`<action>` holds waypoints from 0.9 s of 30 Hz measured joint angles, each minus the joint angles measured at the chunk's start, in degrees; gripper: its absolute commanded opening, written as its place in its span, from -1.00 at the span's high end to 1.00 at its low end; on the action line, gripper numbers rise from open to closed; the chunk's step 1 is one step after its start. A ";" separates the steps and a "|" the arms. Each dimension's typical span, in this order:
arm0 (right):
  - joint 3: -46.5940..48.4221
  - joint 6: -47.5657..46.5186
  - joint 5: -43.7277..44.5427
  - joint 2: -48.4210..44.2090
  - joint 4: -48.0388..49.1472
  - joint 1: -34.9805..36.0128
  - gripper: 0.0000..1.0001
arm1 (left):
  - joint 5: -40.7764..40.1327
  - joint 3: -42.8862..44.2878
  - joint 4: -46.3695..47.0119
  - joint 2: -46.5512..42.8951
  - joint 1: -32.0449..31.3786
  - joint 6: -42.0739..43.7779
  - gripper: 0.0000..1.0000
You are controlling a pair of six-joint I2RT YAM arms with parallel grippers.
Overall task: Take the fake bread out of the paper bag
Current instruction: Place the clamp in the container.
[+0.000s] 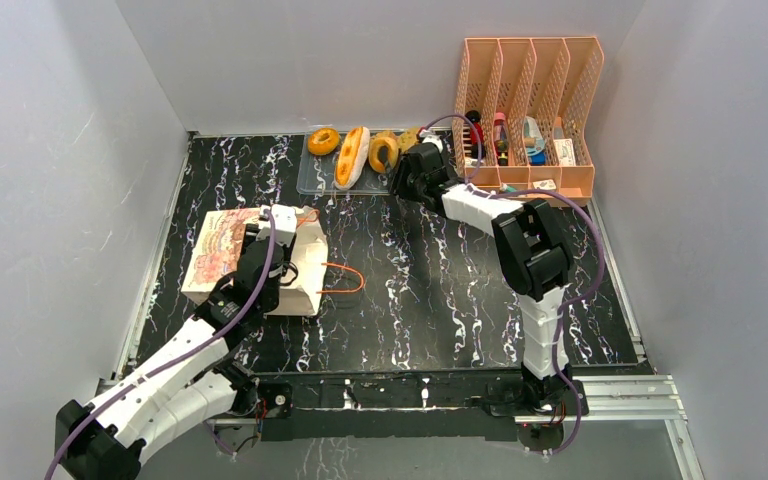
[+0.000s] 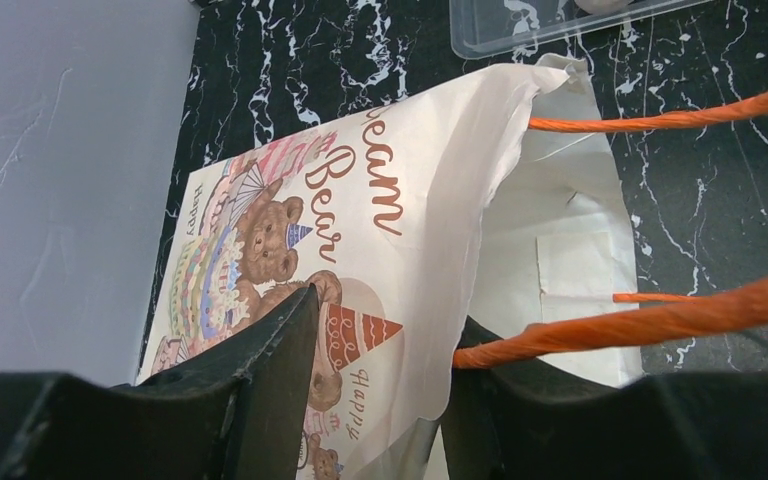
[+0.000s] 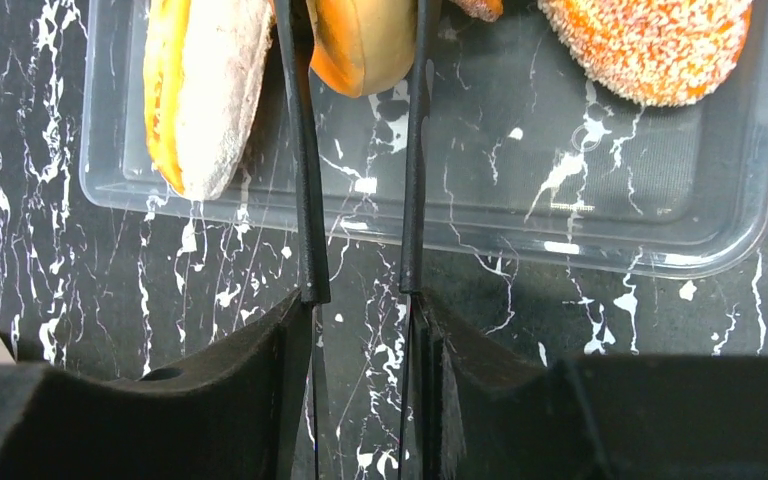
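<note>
Left gripper (image 2: pixel 385 315) straddles the paper bag's (image 2: pixel 410 200) upper wall, one of my fingers on the print, one inside; pinch unclear. Right gripper (image 3: pixel 358 150) stands narrowly parted over the clear tray (image 3: pixel 610 150), tongs flanking fake bread (image 3: pixel 360 40); grip unclear.

A clear plastic tray (image 3: pixel 560 170) sits on the black table (image 3: pixel 110 290), which has white squiggly lines all over it. Several pieces of toy bread lie at the far side of the tray. On the left is a long roll (image 3: pixel 205 90), orange on one side and creamy white on the other. On the right is a speckled piece (image 3: pixel 650 45), orange-brown with tiny white dots. In the middle is a smooth golden piece (image 3: pixel 365 50). The right gripper (image 3: pixel 355 20) reaches over the tray. The two thin black arms of its tongs stand apart, one on each side of the golden piece. I can't tell if they squeeze it.
</note>
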 measured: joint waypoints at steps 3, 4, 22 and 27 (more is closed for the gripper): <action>-0.39 0.07 -0.26 0.00 -0.11 0.00 0.22 | 0.09 0.72 0.04 0.42 0.00 -0.37 0.12; -0.48 0.09 -0.42 -0.07 -0.07 0.00 0.21 | 0.09 1.01 0.02 0.52 0.00 -0.46 0.12; -9.55 0.79 -1.25 -5.64 3.21 -0.35 0.25 | 0.07 2.10 -0.83 0.50 0.00 -0.66 0.10; -12.02 1.66 -1.46 -6.54 4.55 -0.35 0.28 | 0.04 2.10 -0.83 0.55 0.00 -0.66 0.10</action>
